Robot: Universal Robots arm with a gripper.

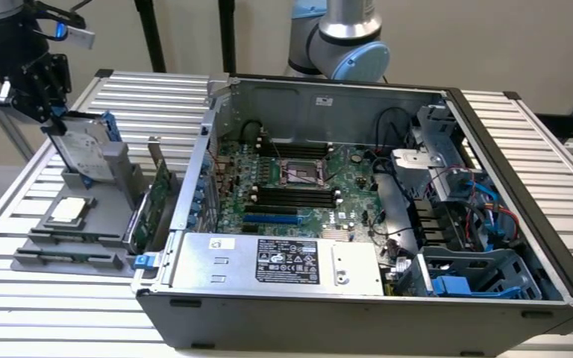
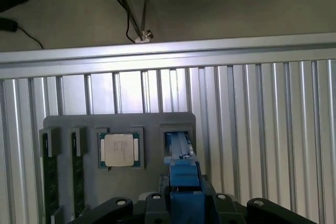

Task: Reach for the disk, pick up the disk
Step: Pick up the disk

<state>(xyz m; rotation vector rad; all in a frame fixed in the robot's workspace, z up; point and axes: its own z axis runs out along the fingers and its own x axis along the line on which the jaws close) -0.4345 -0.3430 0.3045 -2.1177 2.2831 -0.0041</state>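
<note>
The disk (image 1: 80, 148), silver-grey with a white label and a blue carrier, stands on edge and leans slightly in a slot of the grey holder (image 1: 117, 160) at the exterior view's left. My black gripper (image 1: 54, 119) sits at its top edge, fingers closed on both faces. In the wrist view the disk's blue carrier edge (image 2: 181, 169) runs from the holder's slot up between my gripper (image 2: 184, 203), whose body crosses the frame's lower edge. The disk's lower end is still at the slot.
On the grey holder (image 2: 152, 121) lie a small square silver chip (image 2: 119, 149) and two memory sticks (image 2: 48, 177); a green card (image 1: 147, 209) stands at its side. An open computer case (image 1: 366, 224) fills the slatted metal table's middle. Another arm's base (image 1: 342, 41) stands behind it.
</note>
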